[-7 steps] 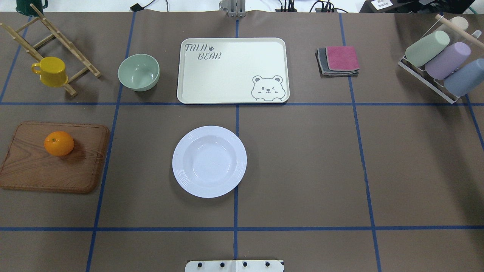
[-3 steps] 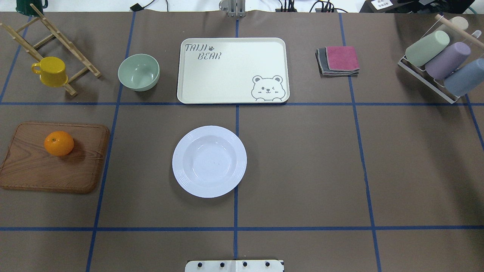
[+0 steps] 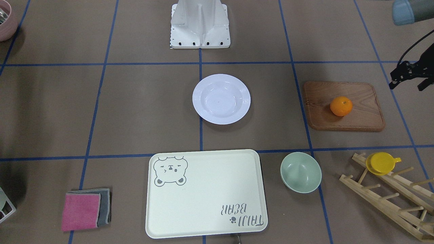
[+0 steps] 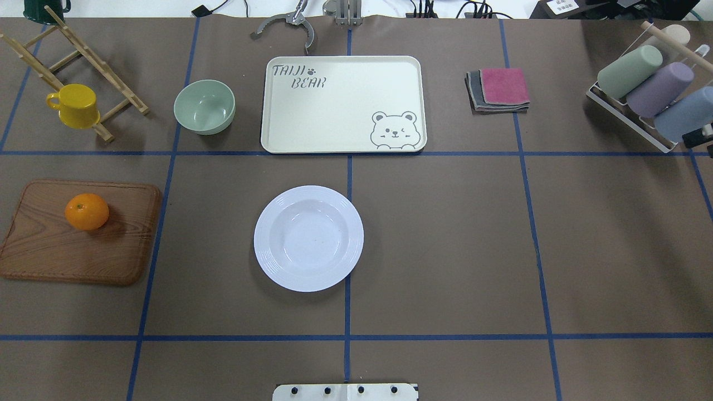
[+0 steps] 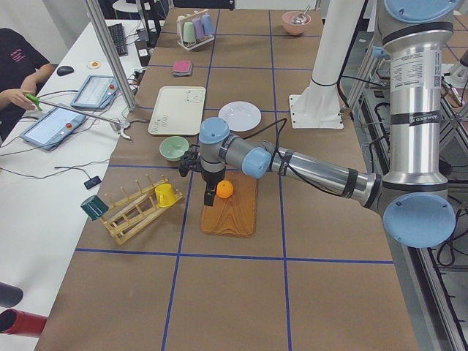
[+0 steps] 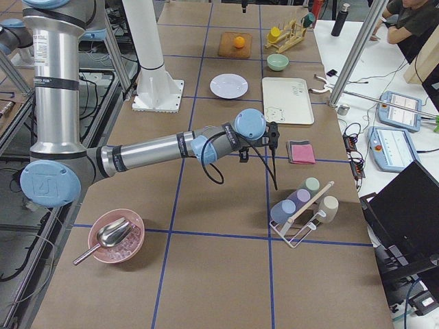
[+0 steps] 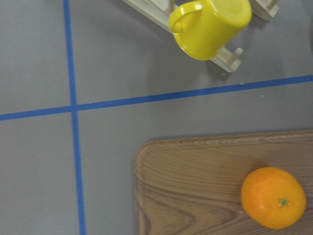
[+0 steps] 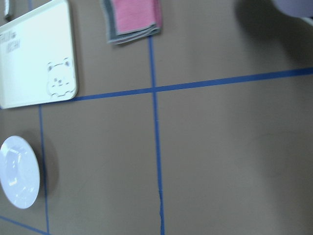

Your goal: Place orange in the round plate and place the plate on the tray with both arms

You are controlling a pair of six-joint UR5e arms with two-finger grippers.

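Observation:
The orange (image 4: 86, 211) rests on a brown wooden board (image 4: 83, 256) at the table's left. The white round plate (image 4: 308, 238) lies with nothing in it at the centre, with the cream bear tray (image 4: 342, 104) beyond it. My left gripper (image 3: 407, 86) hangs high beside the board's outer end, its fingers apart and holding nothing. The left wrist view has the orange (image 7: 273, 198) at its lower right. Only a black sliver of my right gripper (image 4: 699, 138) shows at the right edge, by the cup rack; it is open.
A pale green bowl (image 4: 204, 106) stands left of the tray. A yellow cup (image 4: 74, 104) hangs on a wooden rack. Folded cloths (image 4: 498, 89) and a rack of pastel cups (image 4: 649, 89) lie at the right. A metal reach claw (image 4: 281, 27) pokes over the far edge.
A metal claw has come in over the far edge behind the tray. A black part of my right gripper has entered at the right edge. Orange, plate and tray have not moved.

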